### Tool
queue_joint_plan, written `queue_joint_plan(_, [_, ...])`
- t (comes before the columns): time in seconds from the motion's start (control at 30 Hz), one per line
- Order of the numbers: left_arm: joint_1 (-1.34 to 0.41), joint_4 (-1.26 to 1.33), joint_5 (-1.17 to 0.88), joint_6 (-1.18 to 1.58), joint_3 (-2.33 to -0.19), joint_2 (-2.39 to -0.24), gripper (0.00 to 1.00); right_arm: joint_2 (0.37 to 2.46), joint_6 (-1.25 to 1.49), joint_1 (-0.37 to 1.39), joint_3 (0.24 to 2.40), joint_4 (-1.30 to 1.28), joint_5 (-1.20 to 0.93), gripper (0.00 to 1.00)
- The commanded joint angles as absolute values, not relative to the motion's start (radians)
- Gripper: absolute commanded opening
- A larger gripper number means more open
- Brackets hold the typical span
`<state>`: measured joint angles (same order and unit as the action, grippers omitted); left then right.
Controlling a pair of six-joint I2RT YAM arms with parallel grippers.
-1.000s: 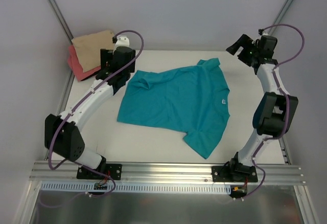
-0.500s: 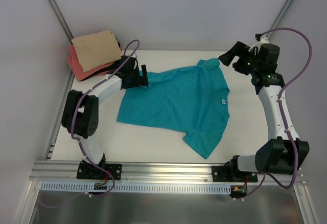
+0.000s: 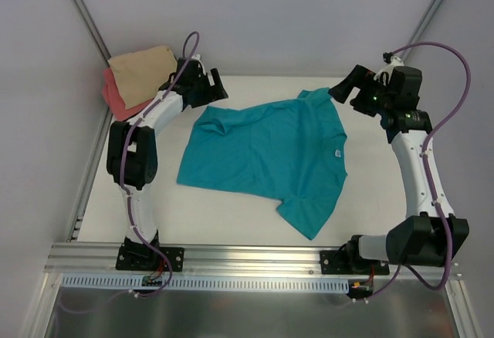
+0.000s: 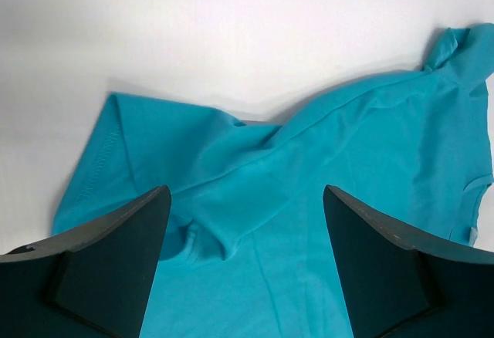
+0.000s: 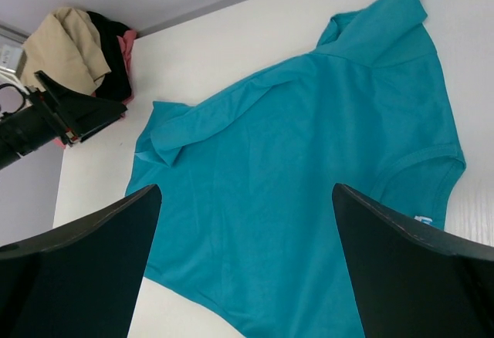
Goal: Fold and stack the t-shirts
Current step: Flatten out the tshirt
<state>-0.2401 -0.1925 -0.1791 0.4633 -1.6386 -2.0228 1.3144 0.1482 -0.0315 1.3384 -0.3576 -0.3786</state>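
The teal t-shirt [image 3: 266, 157] lies spread on the white table, with a rumpled fold at its far left corner [image 4: 216, 230]; it also fills the right wrist view [image 5: 309, 184]. A tan-beige t-shirt [image 3: 141, 74] lies folded on a coral-pink one [image 3: 116, 100] at the far left corner. My left gripper [image 3: 216, 91] is open and empty, just above the teal shirt's far left corner. My right gripper [image 3: 343, 89] is open and empty, raised beside the shirt's far right sleeve.
The grey walls close in at the back and both sides. The metal rail [image 3: 247, 259] runs along the near edge. Bare table [image 3: 231, 218] shows in front of the teal shirt.
My left arm has swung from the folded pile toward the teal shirt's far left corner. My right gripper has shifted slightly left toward the far sleeve. The shirts have not moved.
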Motion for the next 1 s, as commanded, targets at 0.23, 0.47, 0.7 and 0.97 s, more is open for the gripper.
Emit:
queue_joint_plan(0.23, [-0.166, -0.282, -0.201, 0.511, -1.661, -2.072, 0.81, 1.433, 0.101, -0.02, 1.543, -0.446, -0.333, 1.0])
queue_joint_plan(0.47, [-0.161, -0.293, -0.258, 0.538, -1.658, -2.12, 0.8, 1.445, 0.074, -0.021, 1.562, -0.462, -0.345, 0.99])
queue_joint_plan(0.7, [-0.161, -0.316, -0.282, 0.565, -1.631, -2.132, 0.78, 1.434, 0.071, -0.025, 1.545, -0.462, -0.348, 1.0])
queue_joint_plan(0.97, [-0.163, -0.308, -0.324, 0.572, -1.615, -2.152, 0.62, 1.422, 0.072, -0.034, 1.534, -0.466, -0.345, 0.99])
